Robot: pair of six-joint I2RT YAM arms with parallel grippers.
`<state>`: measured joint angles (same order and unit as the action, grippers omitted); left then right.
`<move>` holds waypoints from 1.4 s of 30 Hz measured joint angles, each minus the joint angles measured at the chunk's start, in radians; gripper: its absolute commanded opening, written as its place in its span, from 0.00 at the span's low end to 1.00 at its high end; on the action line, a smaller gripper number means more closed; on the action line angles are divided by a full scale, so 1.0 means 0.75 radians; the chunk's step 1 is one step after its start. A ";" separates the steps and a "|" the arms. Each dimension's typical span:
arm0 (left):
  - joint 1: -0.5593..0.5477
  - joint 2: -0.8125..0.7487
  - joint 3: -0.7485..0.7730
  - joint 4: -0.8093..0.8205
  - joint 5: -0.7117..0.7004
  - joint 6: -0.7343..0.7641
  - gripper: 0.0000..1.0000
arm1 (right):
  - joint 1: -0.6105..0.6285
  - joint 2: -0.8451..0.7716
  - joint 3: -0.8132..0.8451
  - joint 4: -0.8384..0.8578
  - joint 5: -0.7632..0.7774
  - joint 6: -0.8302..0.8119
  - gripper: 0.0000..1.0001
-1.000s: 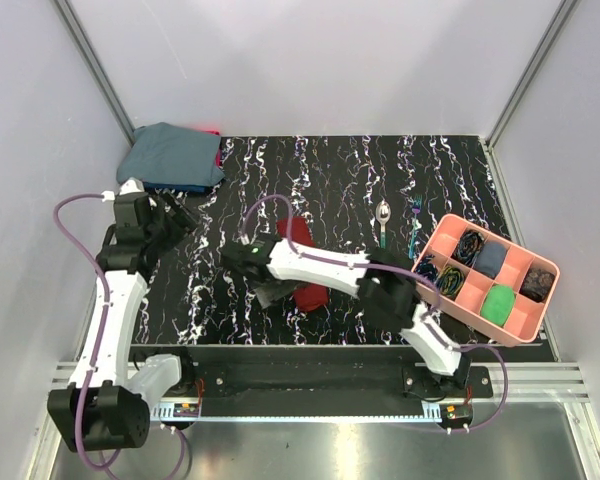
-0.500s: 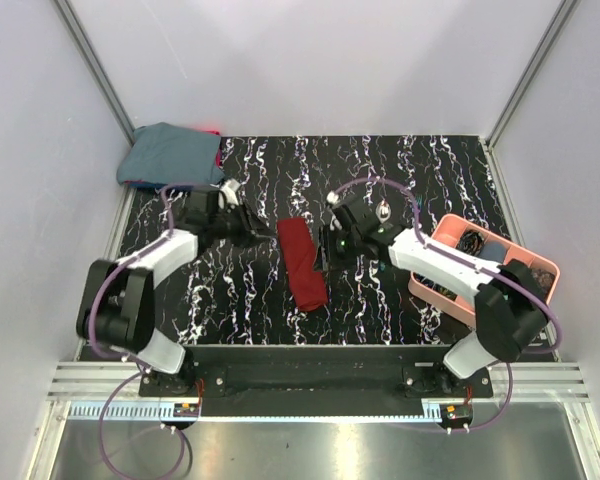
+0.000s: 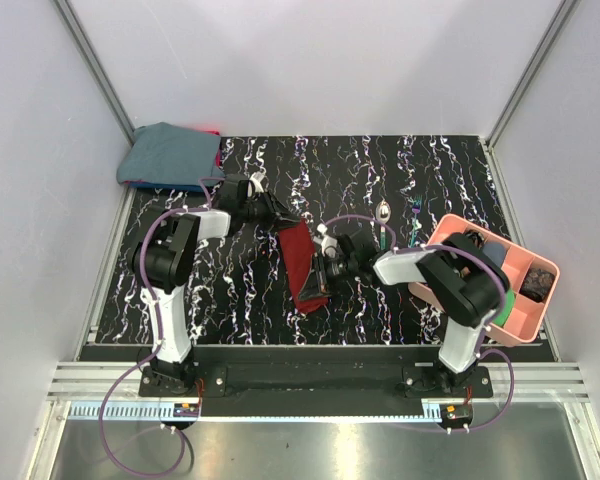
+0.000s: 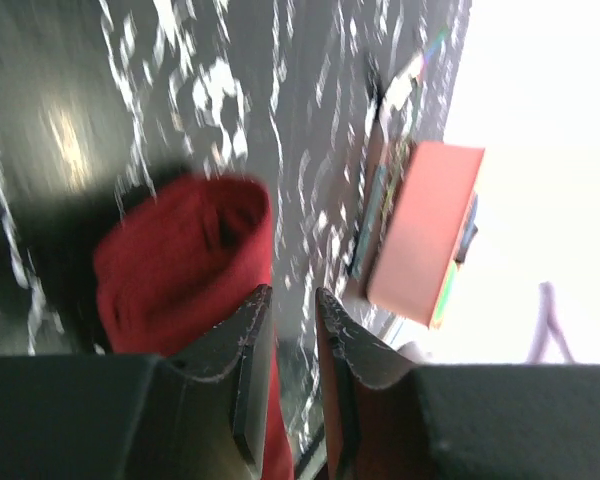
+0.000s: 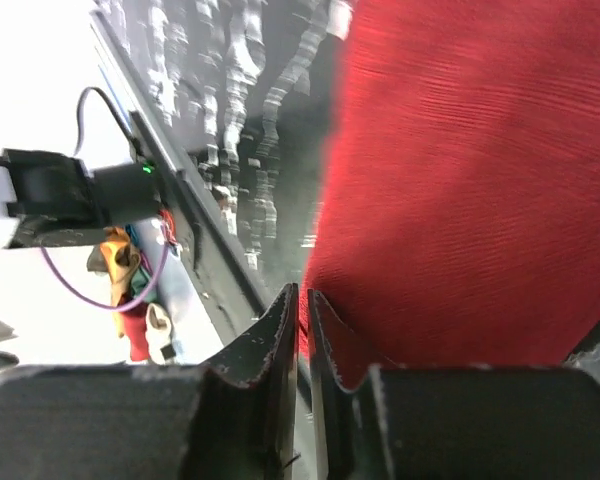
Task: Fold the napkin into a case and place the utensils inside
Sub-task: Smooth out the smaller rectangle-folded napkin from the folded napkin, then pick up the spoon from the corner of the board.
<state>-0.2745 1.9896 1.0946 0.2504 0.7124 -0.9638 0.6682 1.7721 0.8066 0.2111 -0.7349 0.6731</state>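
Marbled table (image 3: 230, 290): narrow dark-red napkin (image 3: 299, 260) (folded), left pincer (image 4: 292, 292), right pincer (image 5: 301, 290) pinching it

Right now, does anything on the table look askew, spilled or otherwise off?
Nothing spilled or damaged. The folded napkin lies slanted, one end gaping open in the left wrist view. The spoon and the second utensil lie on the table beside the pink tray, not in the napkin.
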 measured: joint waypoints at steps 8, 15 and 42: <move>0.000 0.147 0.144 -0.157 -0.040 0.067 0.31 | -0.005 0.172 -0.065 0.245 -0.099 0.066 0.20; -0.002 0.066 0.221 -0.370 -0.074 0.221 0.41 | -0.033 0.054 -0.053 0.097 -0.073 0.031 0.44; -0.031 0.105 0.163 -0.308 -0.063 0.211 0.35 | -0.398 -0.199 0.424 -0.925 0.921 -0.273 0.95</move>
<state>-0.2977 2.0686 1.2167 0.0196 0.6651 -0.8059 0.3698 1.6226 1.1248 -0.4828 -0.0441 0.4686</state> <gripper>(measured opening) 0.345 0.993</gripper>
